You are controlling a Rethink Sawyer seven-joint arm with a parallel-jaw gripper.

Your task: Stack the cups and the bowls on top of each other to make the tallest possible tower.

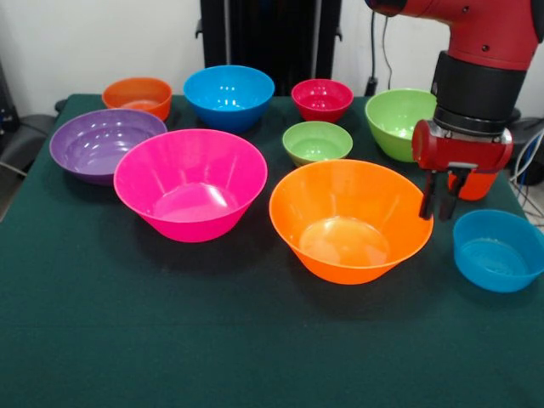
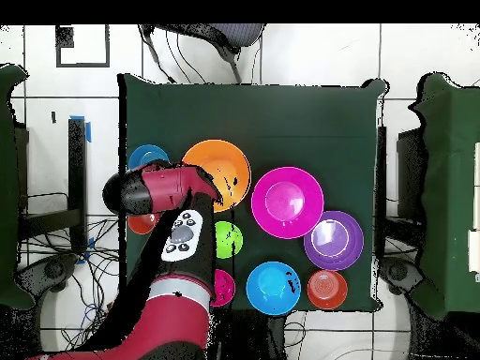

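Observation:
Every bowl stands rim up and apart on the green table; no tower shows. The large orange bowl is right of centre and the large pink bowl sits beside it. My gripper hangs at the orange bowl's right rim, open by a narrow gap with nothing held. Partly hidden behind it is the orange-red cup. In the overhead view the arm covers the gripper.
Other bowls: purple, mid blue, small orange, small red, small green, mid green, small blue.

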